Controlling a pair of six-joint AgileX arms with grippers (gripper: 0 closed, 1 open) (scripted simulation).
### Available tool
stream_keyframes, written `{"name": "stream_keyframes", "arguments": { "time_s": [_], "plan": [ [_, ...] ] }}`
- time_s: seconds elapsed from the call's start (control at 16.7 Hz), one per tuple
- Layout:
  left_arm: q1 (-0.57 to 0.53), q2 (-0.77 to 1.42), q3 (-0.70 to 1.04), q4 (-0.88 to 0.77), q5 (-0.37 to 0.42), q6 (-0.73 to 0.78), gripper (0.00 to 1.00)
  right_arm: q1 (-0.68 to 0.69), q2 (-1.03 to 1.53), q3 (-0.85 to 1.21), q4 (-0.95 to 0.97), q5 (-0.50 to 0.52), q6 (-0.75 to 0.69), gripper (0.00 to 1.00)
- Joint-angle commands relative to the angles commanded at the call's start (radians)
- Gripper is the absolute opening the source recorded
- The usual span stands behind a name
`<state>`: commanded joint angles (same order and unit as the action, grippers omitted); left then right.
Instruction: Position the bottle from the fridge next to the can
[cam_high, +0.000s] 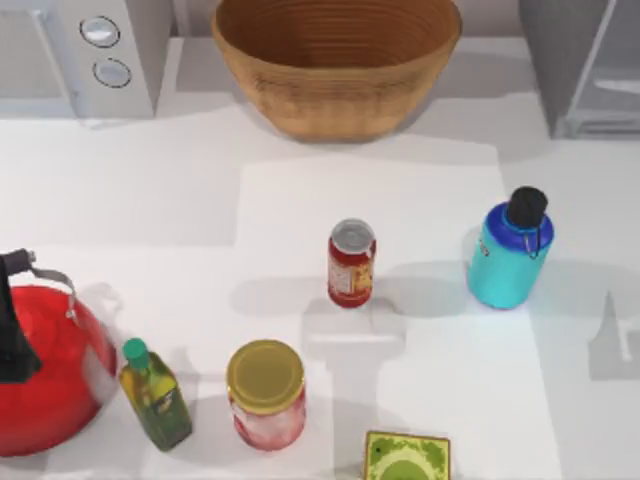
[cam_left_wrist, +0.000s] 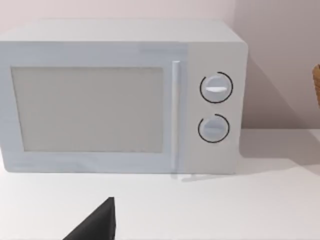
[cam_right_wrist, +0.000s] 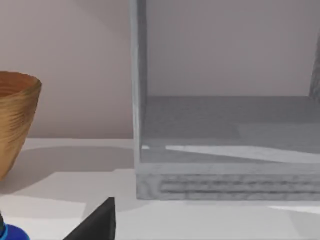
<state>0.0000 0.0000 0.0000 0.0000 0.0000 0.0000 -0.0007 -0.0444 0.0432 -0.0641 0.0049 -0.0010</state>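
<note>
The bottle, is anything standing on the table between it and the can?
Nothing visible. The bottle stands upright on the table to the right of the can, with only bare tabletop between them.

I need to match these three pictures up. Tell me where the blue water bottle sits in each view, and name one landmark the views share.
Top view: the bottle stands upright on the table's right side, apart from the red can.
Left wrist view: not in it.
Right wrist view: a sliver of blue at the lower corner, likely the bottle.
Shared landmark: the woven basket, also at the edge of the right wrist view.
</note>
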Motion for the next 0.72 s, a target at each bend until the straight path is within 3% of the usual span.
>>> {"name": "stream_keyframes", "arguments": {
  "time_s": [0.24, 0.72],
  "plan": [
    [0.0, 0.0, 0.0, 0.0, 0.0, 0.0, 1.0, -0.003, -0.135, 0.111, -0.231, 0.002, -0.002, 1.0],
    [0.0, 0.0, 0.0, 0.0, 0.0, 0.0, 1.0, -0.004, -0.505, 0.414, -0.939, -0.001, -0.006, 1.0]
  ]
}}
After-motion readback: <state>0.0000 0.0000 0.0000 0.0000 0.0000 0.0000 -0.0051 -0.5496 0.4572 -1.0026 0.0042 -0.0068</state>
